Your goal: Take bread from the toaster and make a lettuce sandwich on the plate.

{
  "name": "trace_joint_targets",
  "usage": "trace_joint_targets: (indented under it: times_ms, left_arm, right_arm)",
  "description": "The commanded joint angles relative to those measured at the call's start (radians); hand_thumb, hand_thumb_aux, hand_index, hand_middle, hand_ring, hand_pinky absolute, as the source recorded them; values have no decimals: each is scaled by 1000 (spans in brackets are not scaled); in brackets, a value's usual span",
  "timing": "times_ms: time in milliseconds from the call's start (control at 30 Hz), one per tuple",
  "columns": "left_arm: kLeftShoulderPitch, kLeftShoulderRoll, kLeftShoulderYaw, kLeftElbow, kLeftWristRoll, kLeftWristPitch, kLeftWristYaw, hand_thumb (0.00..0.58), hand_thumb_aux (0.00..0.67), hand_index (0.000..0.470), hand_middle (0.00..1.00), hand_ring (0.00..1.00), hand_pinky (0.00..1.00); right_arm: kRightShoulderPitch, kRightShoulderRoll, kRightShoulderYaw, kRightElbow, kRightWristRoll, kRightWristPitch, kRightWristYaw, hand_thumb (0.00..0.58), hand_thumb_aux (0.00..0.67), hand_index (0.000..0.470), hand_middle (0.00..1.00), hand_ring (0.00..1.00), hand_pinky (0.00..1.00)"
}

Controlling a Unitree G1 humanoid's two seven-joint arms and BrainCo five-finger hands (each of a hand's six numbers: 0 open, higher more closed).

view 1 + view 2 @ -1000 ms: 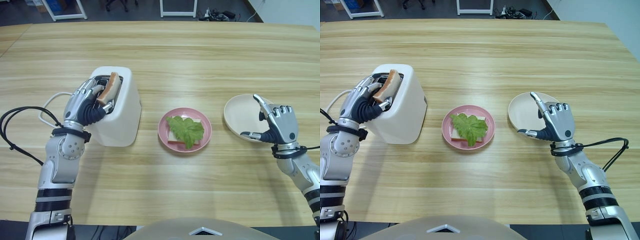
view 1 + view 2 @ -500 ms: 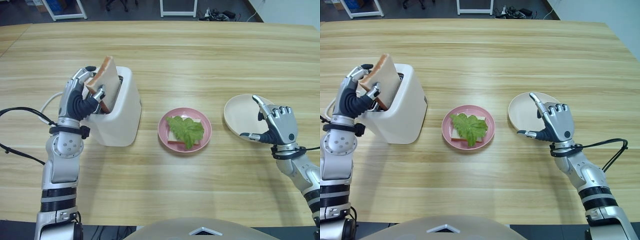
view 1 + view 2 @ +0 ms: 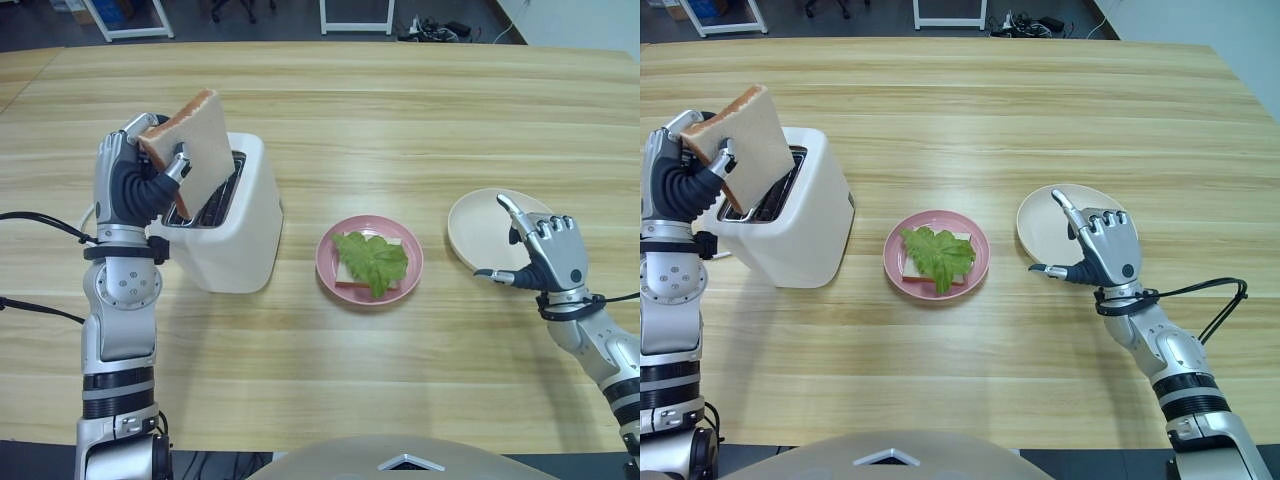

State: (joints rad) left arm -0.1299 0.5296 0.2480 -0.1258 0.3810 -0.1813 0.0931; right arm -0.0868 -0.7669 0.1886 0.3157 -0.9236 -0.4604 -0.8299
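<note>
Left hand (image 3: pixel 128 188) pinches the bread (image 3: pixel 192 138) by one edge just above the toaster (image 3: pixel 240 225), so honestly it could tip or slip out before reaching the lettuce (image 3: pixel 372 260) on the plate (image 3: pixel 327 262).

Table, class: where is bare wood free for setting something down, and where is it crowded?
Free: the far half of the table behind the toaster and both plates; the near strip before the pink plate; the gap between pink plate and cream plate. Crowded: left hand holding bread over the toaster; right hand at the cream plate.
</note>
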Motion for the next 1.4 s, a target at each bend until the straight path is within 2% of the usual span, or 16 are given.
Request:
trace_joint_targets:
  times_ms: [33,233,467,600,667,733,800,933,1000,1167,1400]
  left_arm:
    - [-31,16,-11,-23,13,-41,0,580,670,470,1000,1000,1000]
    - [-110,22,-127,-5,121,-172,18,580,670,470,1000,1000,1000]
    - [-275,42,-329,259,305,-487,127,580,670,470,1000,1000,1000]
    - [-350,42,-478,433,531,-658,334,580,670,470,1000,1000,1000]
    - [-381,34,-556,508,653,-688,475,580,670,470,1000,1000,1000]
    - [-420,30,-626,575,766,-679,632,580,670,470,1000,1000,1000]
    - [-474,31,-710,641,899,-623,827,580,670,470,1000,1000,1000]
    - [-578,20,-892,800,1132,-425,1216,580,670,470,1000,1000,1000]
    - [-613,9,-967,880,1196,-341,1329,580,670,470,1000,1000,1000]
    - [-676,-28,-1097,1028,1252,-195,1507,580,670,470,1000,1000,1000]
    - [-681,-60,-1199,1063,1223,-135,1521,580,670,470,1000,1000,1000]
  right_arm:
    - [-17,10,9,10,-8,-6,5,0,0,0,639,639,639]
    - [-37,12,7,14,-4,-20,-1,0,0,0,639,639,639]
    - [-76,21,13,40,6,-57,-2,0,0,0,635,635,635]
    - [-120,32,29,30,23,-112,33,0,0,0,635,635,635]
    - [-158,45,47,30,25,-142,62,0,0,0,639,639,639]
    - [-184,57,66,24,18,-161,86,0,0,0,639,639,639]
    - [-203,72,90,18,9,-182,109,0,0,0,639,639,639]
    - [-236,106,141,27,-11,-222,146,0,0,0,639,639,639]
    - [-248,118,159,41,-21,-233,154,0,0,0,639,639,639]
    - [-263,130,193,65,-39,-258,174,0,0,0,635,635,635]
    - [-316,152,242,123,-82,-258,184,0,0,0,631,631,631]
